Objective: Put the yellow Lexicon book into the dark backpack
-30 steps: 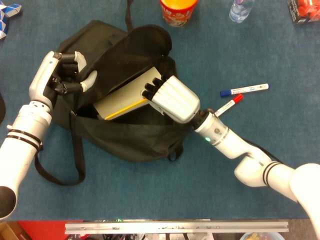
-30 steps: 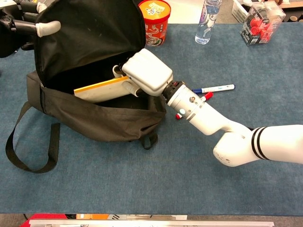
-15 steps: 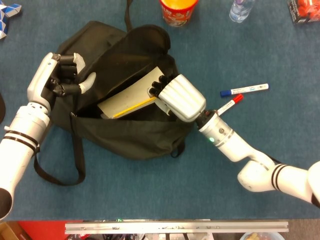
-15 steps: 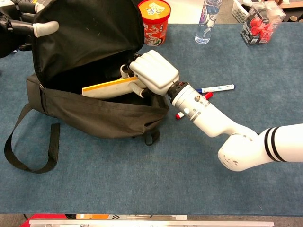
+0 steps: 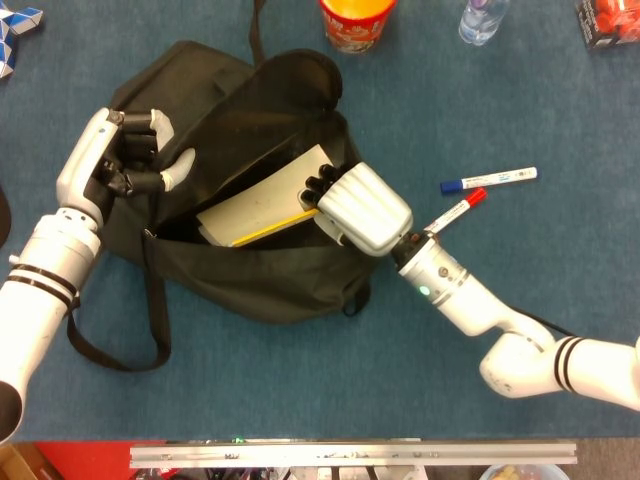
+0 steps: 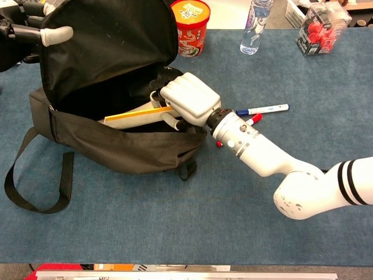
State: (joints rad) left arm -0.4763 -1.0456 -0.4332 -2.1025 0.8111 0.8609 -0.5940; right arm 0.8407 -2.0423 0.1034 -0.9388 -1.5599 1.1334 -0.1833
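Observation:
The dark backpack (image 5: 255,270) (image 6: 116,154) lies open on the blue table, its flap lifted. My left hand (image 5: 130,160) (image 6: 35,29) grips the flap's edge at the left and holds it up. The yellow Lexicon book (image 5: 262,200) (image 6: 137,115) lies tilted inside the opening, pale cover up, yellow spine toward the front. My right hand (image 5: 360,205) (image 6: 187,98) grips the book's right end at the bag's mouth, fingers curled over its edge. The book's lower part is hidden behind the bag's front wall.
Blue marker (image 5: 488,180) (image 6: 262,109) and red marker (image 5: 455,211) (image 6: 252,119) lie right of the bag. At the back stand a red-orange cup (image 5: 355,20) (image 6: 190,26), a clear bottle (image 5: 480,18) (image 6: 255,23) and a box of red things (image 6: 320,26). A strap (image 6: 23,186) loops front left.
My right hand has drawn back toward the right and the book has shifted right with it, sinking lower inside the bag. My left hand keeps the flap raised.

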